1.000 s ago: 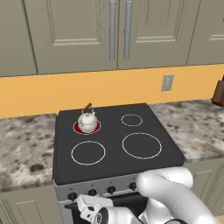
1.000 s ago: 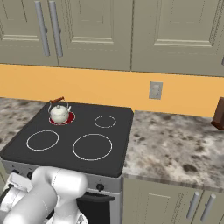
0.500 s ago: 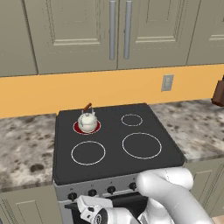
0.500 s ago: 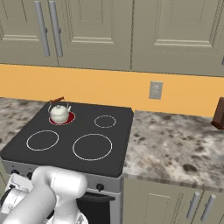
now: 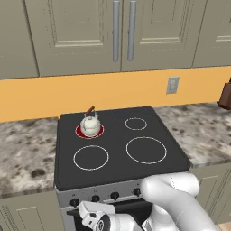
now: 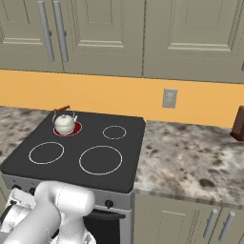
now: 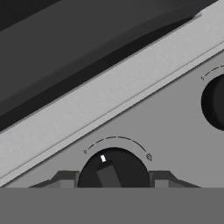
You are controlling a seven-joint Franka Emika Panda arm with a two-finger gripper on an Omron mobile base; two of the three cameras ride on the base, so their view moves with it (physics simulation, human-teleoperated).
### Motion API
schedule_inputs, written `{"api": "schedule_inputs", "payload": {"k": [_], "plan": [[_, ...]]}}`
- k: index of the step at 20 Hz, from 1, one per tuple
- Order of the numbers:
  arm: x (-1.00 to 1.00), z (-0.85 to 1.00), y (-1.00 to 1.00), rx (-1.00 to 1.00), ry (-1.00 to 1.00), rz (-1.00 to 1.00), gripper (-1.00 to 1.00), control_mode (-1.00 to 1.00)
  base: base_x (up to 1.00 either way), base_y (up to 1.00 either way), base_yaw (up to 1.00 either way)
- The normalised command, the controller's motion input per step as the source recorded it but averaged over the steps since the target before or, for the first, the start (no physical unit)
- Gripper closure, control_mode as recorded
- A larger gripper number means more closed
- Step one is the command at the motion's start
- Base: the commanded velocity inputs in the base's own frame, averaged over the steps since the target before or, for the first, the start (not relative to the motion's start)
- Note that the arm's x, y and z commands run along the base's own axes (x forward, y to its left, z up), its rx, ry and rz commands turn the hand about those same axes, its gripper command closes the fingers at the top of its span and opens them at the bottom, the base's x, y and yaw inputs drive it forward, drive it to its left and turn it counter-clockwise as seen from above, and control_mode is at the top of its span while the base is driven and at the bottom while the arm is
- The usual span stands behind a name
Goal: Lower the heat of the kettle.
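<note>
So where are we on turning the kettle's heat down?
Done: the arm is down at the stove's front panel, with a knob centred between the jaws. In hand: closing on that knob; whether the jaws touch it is unclear. Left: the turn itself, as the burner under the kettle glows red.

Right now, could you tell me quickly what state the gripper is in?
Gripper: its fingers sit either side of a stove knob; whether they are clamped on it cannot be told.
</note>
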Motion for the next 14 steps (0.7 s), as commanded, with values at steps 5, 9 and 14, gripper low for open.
{"api": "schedule_inputs", "payload": {"k": [5, 9, 14], "plan": [[-0.02, 0.0, 0.01, 0.09, -0.1, 0.0, 1.0, -1.0, 0.0, 0.0, 0.0], [-0.14, -0.01, 0.0, 0.21, -0.14, 0.0, 1.0, -1.0, 0.0, 0.0, 0.0], [-0.11, 0.0, 0.0, 0.3, -0.08, 0.0, 1.0, -1.0, 0.0, 0.0, 0.0]]}}
